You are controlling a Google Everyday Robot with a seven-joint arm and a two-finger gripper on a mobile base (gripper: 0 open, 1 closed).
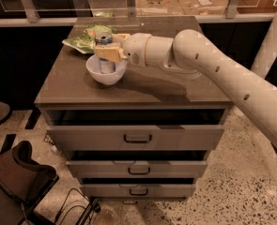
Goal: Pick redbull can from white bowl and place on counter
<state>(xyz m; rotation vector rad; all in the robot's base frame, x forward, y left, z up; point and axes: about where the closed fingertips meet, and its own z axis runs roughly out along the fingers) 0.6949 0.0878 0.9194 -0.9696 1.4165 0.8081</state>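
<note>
The redbull can (103,41) stands upright with its lower end still inside the white bowl (105,76), its silver top showing above my fingers. The bowl sits on the left half of the counter (147,89). My gripper (106,46) reaches in from the right over the bowl. It is shut on the can's middle, with one tan finger (109,54) in front of the can and the other behind it.
A green snack bag (83,39) lies just behind the bowl at the counter's back left. The top drawer (137,138) stands slightly pulled out. A dark chair (17,178) and cables are on the floor at lower left. A glass-panelled rail (128,3) runs behind the counter.
</note>
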